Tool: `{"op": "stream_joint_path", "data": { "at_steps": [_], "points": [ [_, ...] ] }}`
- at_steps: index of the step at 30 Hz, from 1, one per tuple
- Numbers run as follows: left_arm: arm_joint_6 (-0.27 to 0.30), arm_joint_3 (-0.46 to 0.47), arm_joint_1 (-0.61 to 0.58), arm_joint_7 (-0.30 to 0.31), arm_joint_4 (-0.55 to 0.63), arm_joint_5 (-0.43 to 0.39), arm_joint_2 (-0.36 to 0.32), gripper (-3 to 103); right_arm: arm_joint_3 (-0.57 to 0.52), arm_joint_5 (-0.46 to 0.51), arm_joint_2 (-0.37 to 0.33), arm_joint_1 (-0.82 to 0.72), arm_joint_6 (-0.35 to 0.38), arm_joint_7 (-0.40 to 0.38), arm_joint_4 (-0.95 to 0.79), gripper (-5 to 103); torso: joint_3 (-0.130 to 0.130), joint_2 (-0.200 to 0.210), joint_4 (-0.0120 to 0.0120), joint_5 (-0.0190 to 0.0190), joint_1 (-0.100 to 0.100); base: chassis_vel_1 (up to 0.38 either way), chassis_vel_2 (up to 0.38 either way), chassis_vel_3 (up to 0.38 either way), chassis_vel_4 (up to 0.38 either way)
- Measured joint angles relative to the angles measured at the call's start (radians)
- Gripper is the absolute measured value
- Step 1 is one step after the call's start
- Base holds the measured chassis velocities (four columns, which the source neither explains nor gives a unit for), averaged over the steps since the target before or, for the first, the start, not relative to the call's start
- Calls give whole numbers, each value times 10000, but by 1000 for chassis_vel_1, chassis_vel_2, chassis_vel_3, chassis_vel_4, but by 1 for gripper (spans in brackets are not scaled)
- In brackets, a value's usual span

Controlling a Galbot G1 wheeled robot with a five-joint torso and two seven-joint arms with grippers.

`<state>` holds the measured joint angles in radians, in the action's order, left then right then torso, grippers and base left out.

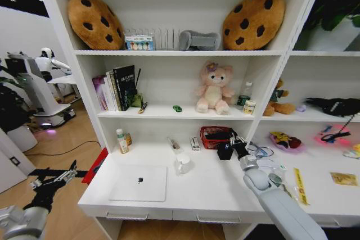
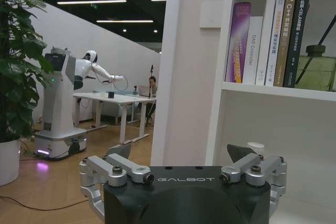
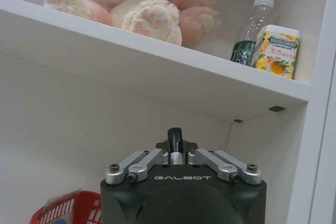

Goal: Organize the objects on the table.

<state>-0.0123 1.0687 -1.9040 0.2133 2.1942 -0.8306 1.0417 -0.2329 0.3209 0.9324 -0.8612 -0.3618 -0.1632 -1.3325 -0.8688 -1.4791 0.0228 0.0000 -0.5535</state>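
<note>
The silver laptop [image 1: 139, 184] lies closed on the white table [image 1: 214, 195] with a small black apple logo on its lid. Just right of it stands the white mug [image 1: 182, 163]. My right gripper [image 1: 232, 144] hovers over the back of the table beside a red basket [image 1: 216, 136]. In the right wrist view this gripper [image 3: 175, 148] is shut on a black pen [image 3: 175, 137] that stands up between its fingers. A yellow strip [image 1: 300, 185] lies to the right. A tiny green toy car [image 1: 177, 108] sits on the shelf above. My left gripper [image 1: 56, 181] hangs open beyond the table's left end.
Shelves rise behind the table with books [image 1: 115, 89], a pink plush [image 1: 213, 90] and cookie cushions. A bottle [image 1: 121, 141] stands at the back left of the table, cables and small items at the right. Another robot [image 2: 63, 103] and a plant [image 2: 16, 66] stand to the left.
</note>
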Motion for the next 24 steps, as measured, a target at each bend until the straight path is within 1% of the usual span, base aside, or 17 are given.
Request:
{"op": "stream_joint_path", "data": {
  "at_steps": [1,5,10,15,24],
  "points": [
    [0,0,0,0,0,0,0,100,0,0,0,0,0,0,0,11,0,0,0,0,0,0,0,0,0],
    [0,0,0,0,0,0,1,100,441,417,248,854,-29,60,710,11,1,0,-1,-1,0,0,0,0,0],
    [0,0,0,0,0,0,1,100,785,368,458,1479,-107,97,1507,11,1,0,-2,-1,0,0,0,0,0],
    [0,0,0,0,0,0,0,100,937,294,605,1595,-215,190,1883,11,1,0,0,0,0,0,0,0,0],
    [0,0,0,0,0,0,0,100,1028,142,758,1417,-244,217,1878,11,2,0,0,-1,0,0,0,0,0]
  ]
}}
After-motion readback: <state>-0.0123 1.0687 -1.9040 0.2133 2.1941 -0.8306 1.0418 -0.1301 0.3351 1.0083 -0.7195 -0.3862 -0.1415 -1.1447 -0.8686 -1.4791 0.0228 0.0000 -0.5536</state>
